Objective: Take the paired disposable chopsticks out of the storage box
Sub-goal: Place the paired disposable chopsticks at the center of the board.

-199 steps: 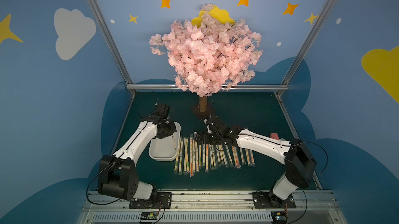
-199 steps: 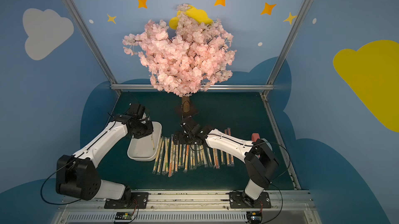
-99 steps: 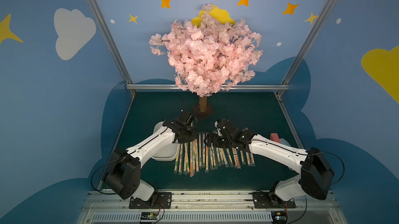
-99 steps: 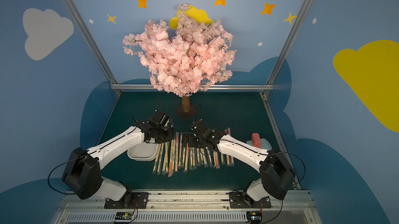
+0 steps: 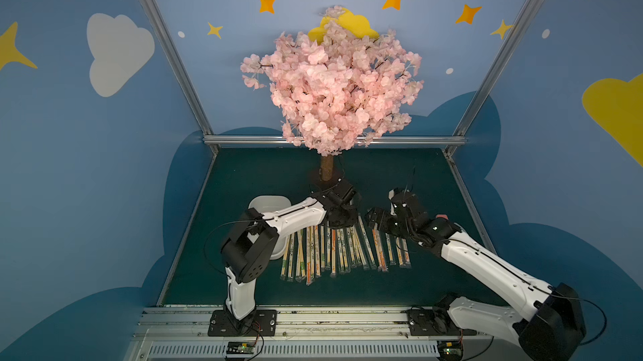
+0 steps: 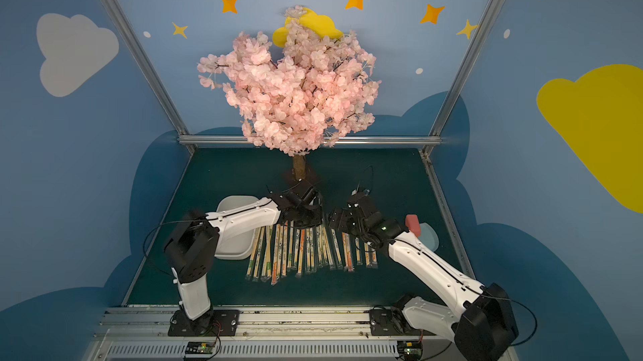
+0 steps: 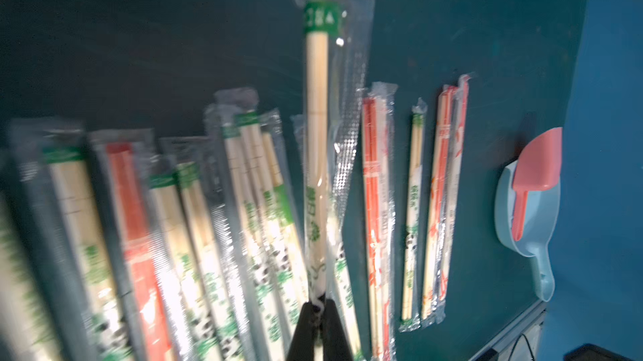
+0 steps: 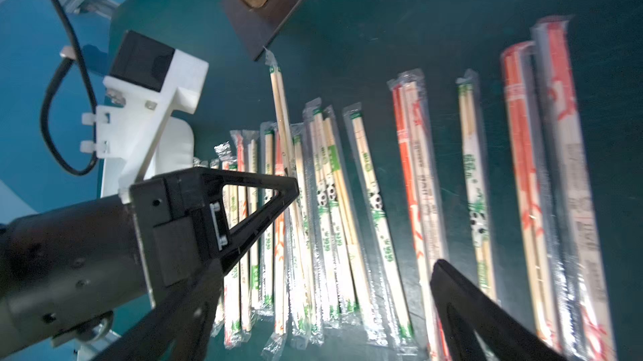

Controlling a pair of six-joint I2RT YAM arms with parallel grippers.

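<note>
Left gripper [image 7: 318, 307] is clamping its jaws tight around the middle of a green-banded pair [image 7: 316, 126]. The pair is riding over the row at a slant and sticking out past the row's far ends. In the right wrist view its sleeve tip is reaching the corner of the tree base [image 8: 278, 25]; touching or not, can't tell. Right gripper [image 5: 379, 218] is hovering over the right part of the row, jaws wide apart with nothing between them, just beside the left gripper.

The other chopsticks [image 5: 334, 251] are lying side by side on the mat [image 5: 278, 175], outside the box. They are bunching and overlapping on the left. On the right they are looser, with strips of bare mat showing between the orange pairs. Box [image 6: 240, 199] is sitting at the row's left end, partly hidden under the left arm. Its near corner is just beside the leftmost pairs; contact unclear.

Bare mat is running from the row's far ends back to the base, and from the near ends to the front rail [image 5: 313, 314]. A blue scoop [image 6: 429, 235] with a pink scoop [image 6: 411, 223] on it is sitting by the right mat edge, apart from the rightmost pairs.
</note>
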